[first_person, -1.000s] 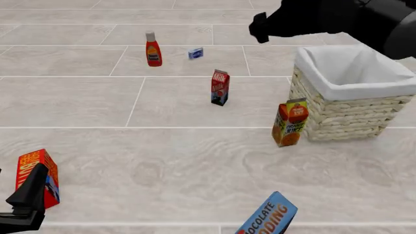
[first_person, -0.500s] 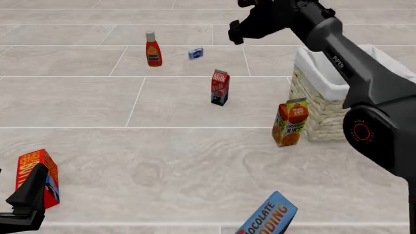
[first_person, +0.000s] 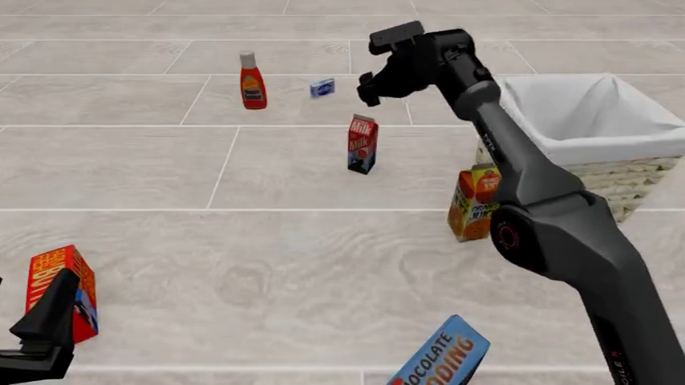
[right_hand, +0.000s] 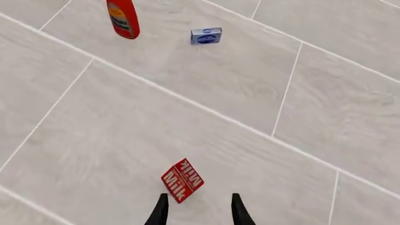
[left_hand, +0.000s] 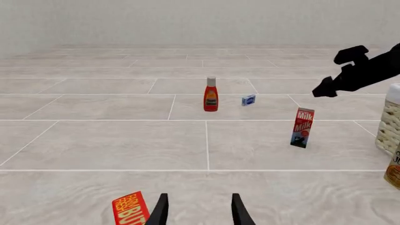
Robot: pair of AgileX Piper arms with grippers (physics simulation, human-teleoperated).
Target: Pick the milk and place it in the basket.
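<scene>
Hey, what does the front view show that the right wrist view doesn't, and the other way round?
Only the front view shows the basket, the orange juice carton, the chocolate pudding box, the red box by the left gripper, and most of the right arm.

Only the right wrist view shows the right gripper with its fingertips apart, above the milk, seen from its red top.

Both show the milk, the ketchup bottle and the small blue-and-white box on the tiled surface.

Sim scene: tiled surface (first_person: 268, 265), blank wall (left_hand: 187, 21).
</scene>
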